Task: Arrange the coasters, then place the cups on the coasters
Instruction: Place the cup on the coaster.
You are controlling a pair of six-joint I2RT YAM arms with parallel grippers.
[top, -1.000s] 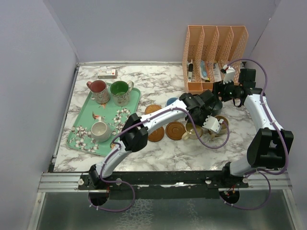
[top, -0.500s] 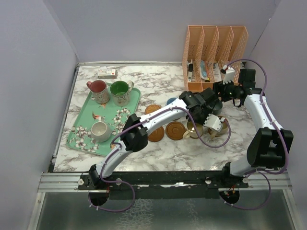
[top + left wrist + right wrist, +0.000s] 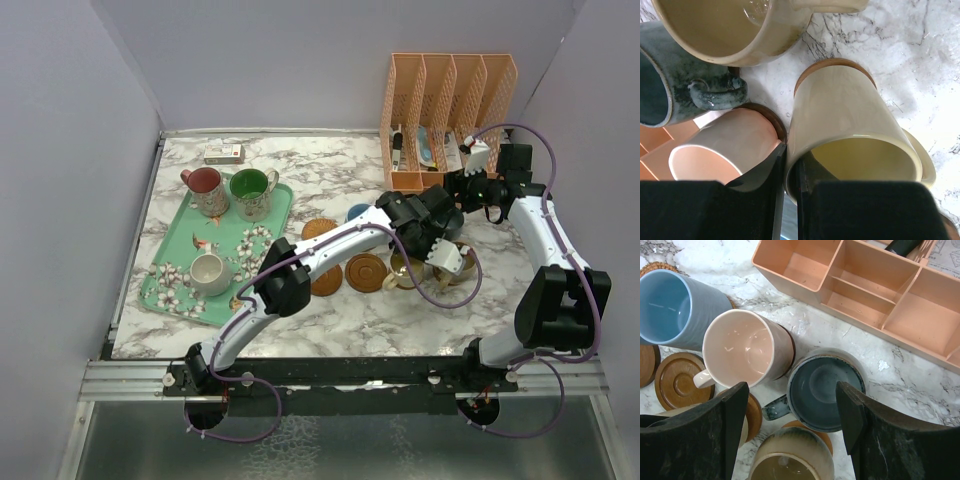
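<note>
While pinching the yellow cup (image 3: 850, 135) by the rim with left fingers (image 3: 767, 167) shut tight, over its coaster (image 3: 832, 62) on the worktop (image 3: 920, 60): best released only once flat, then lifted straight clear of the pink cup (image 3: 725, 145). Hovering nearby with right fingers (image 3: 727, 425) spread wide, empty.
</note>
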